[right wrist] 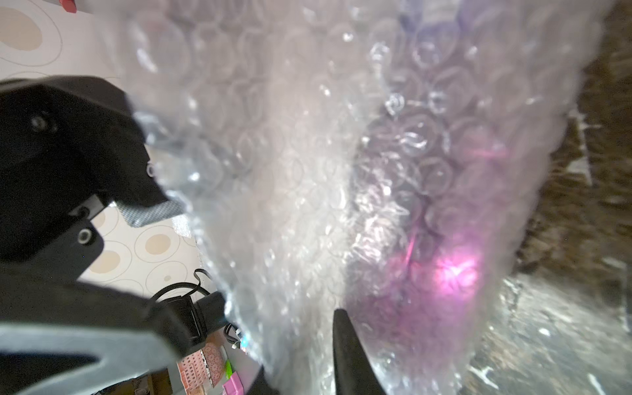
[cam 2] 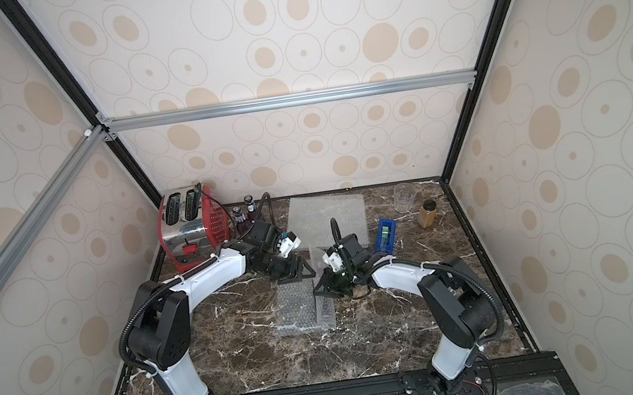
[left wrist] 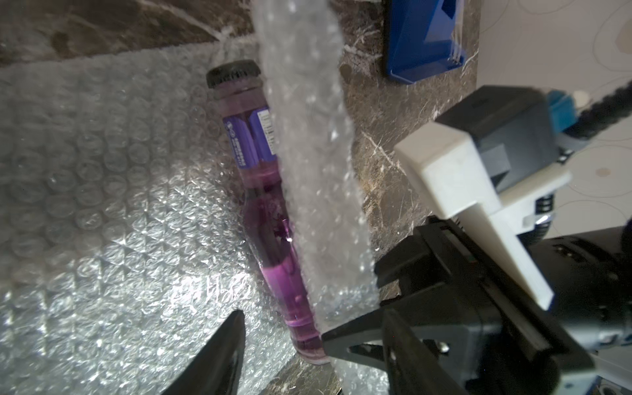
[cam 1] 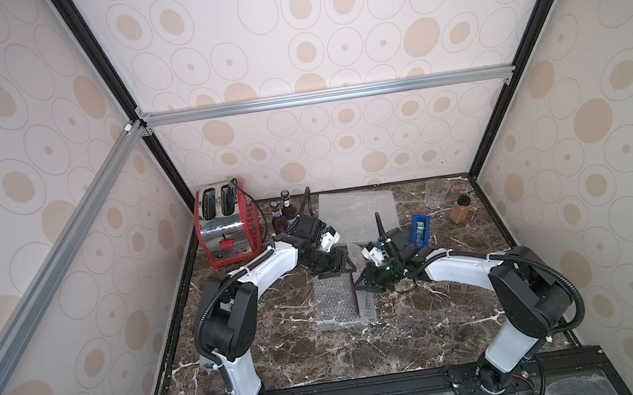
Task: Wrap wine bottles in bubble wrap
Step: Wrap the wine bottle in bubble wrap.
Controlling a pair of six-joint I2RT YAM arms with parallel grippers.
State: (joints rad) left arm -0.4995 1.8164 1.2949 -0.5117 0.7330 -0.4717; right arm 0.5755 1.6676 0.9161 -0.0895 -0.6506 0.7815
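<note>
The dark marble table [cam 1: 408,340] fills the lower centre of both top views. A red and chrome toaster [cam 1: 225,227] stands at its upper left corner. One bubble wrap sheet, the far sheet [cam 1: 354,210], lies flat at the upper centre, against the back wall. A second one, the near sheet [cam 1: 335,304], lies at the centre of the table, just below both grippers. The purple bottle [left wrist: 263,205] lies on its side along the right edge of the near sheet, with its dark cap toward the back wall. In the left wrist view, a strip of that sheet, the raised flap [left wrist: 314,154], stands up beside the bottle and covers part of it. The right gripper [cam 1: 361,284] is partly open at the lower end of the raised flap, where one finger [left wrist: 355,337] meets the plastic. The left gripper [cam 1: 339,270] hangs over the near sheet, its jaws apart and gripping nothing. Two more purple bottles [cam 1: 278,220] stand upright just right of the toaster. A blue tape dispenser [cam 1: 421,230] sits right of centre. A clear plastic cup [cam 1: 436,193] and an amber jar [cam 1: 459,208] occupy the upper right.
</note>
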